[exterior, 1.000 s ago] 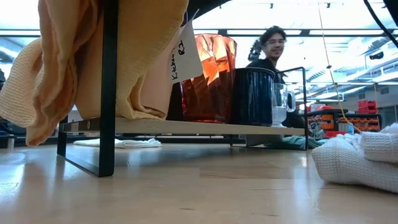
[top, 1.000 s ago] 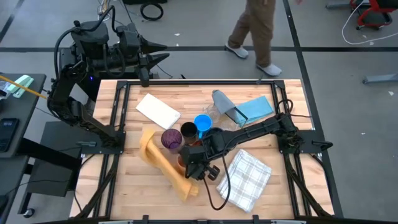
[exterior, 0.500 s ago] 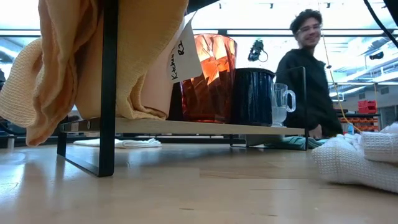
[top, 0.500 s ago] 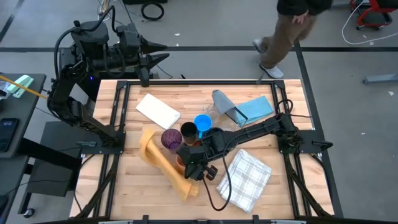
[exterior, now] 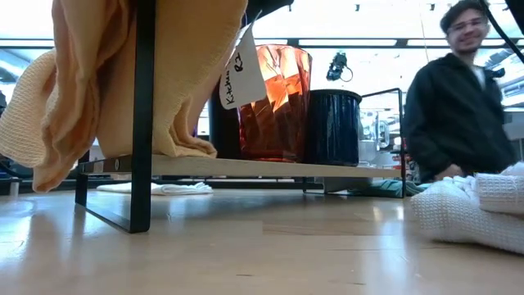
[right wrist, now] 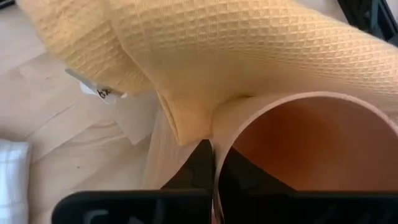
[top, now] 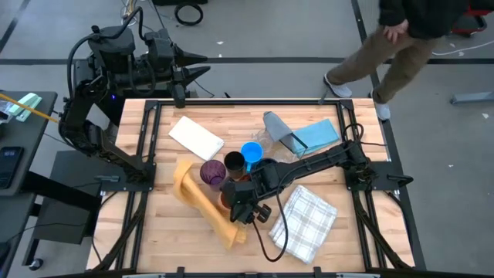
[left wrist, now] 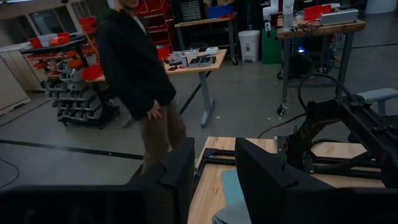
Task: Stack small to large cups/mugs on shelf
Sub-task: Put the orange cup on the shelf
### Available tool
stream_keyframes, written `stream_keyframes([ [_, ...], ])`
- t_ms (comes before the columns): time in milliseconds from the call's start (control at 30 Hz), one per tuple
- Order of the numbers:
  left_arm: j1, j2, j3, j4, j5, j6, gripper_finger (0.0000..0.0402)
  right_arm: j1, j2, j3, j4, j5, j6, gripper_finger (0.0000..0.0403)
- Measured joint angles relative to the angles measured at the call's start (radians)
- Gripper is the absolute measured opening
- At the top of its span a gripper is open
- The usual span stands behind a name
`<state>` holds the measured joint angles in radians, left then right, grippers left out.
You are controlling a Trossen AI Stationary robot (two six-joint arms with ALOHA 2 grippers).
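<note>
A yellow waffle cloth (top: 202,202) is draped over the shelf (exterior: 246,168) in the middle of the table. My right gripper (top: 231,204) reaches in beside it and is shut on an orange cup (right wrist: 292,143). A purple cup (top: 212,171), a black cup (top: 234,164) and a bright blue mug (top: 252,152) stand in a row just beyond it. The low view shows a red-tinted cup (exterior: 274,102) and a dark navy mug (exterior: 332,127) standing on the shelf board. My left gripper (left wrist: 214,180) is open, parked off the table's far left corner. My right gripper holds the orange cup by its rim (right wrist: 216,155), the wall pinched with one finger (right wrist: 239,177) inside the cup and the other outside. The fingers come in at the cup's mouth. The yellow cloth lies just beyond the rim; what the cup rests on is hidden.
A white folded cloth (top: 197,137) lies at the far left and blue-grey cloths (top: 305,135) at the far right. A checked white towel (top: 305,222) lies near right, beside my right arm. A person (top: 401,38) walks past beyond the far right corner.
In the low view the pale orange surface between the cloth and the red-tinted cup has gone, and a dark upright shape shows there instead. The paper tag has swung slightly left. The person has walked rightward behind the table.
</note>
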<state>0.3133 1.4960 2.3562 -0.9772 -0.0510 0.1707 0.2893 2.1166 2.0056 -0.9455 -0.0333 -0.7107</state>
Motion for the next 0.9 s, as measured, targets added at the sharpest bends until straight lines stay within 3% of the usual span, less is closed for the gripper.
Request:
stream_keyframes([
  [200, 0.000, 0.000, 0.000, 0.000, 0.000, 0.002, 0.0130, 0.000, 0.000, 0.000, -0.012, 0.017, -0.005, 0.0007],
  [400, 0.010, 0.000, 0.000, 0.000, 0.000, 0.002, 0.0124, 0.000, 0.000, -0.001, -0.130, 0.017, -0.016, 0.0005],
  [733, 0.033, 0.000, 0.000, 0.000, 0.000, 0.001, 0.0128, 0.000, 0.000, -0.001, -0.119, -0.030, -0.018, 0.0004],
  [900, 0.033, 0.000, 0.000, 0.000, 0.000, 0.001, 0.0129, 0.000, 0.000, -0.001, -0.119, -0.031, -0.018, 0.0026],
])
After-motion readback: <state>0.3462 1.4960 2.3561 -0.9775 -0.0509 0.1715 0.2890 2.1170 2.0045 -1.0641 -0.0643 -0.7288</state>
